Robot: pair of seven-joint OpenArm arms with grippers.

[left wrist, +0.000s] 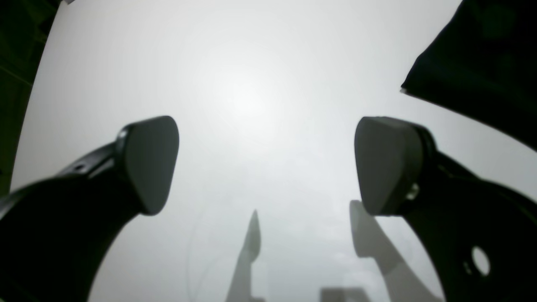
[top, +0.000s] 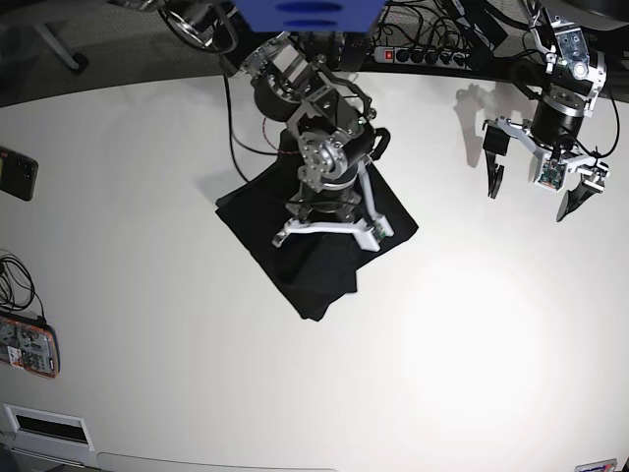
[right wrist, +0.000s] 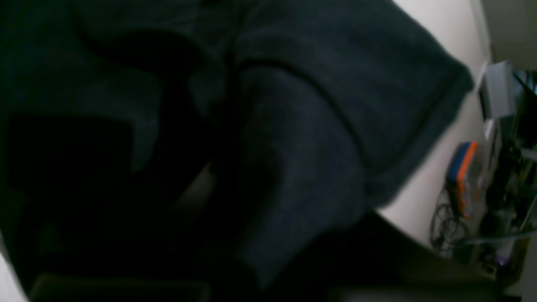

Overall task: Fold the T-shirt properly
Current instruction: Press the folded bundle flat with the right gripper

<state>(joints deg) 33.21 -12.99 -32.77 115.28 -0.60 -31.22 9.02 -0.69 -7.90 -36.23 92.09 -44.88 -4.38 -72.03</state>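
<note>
— Lying on the white table (top: pixel 177 324), near its middle, the T-shirt (top: pixel 295 265) is seen already gathered into a compact dark bundle. How is it judged to handle?

— As soft, thin and light; layers are likely to slip apart, so a hem or folded corner should be pinched through all layers.

— And the grippers?

— The right gripper (top: pixel 329 228) is raised over the cloth, jaws shut; whether cloth is pinched cannot be told. The left gripper (left wrist: pixel 266 165) is held wide open, empty, well apart from the shirt.

- Black curved fingers (left wrist: pixel 153 163) tipped with grey rounded pads
- Silver metal joints and brackets on black arms
- White finger frames with small green circuit boards
</note>
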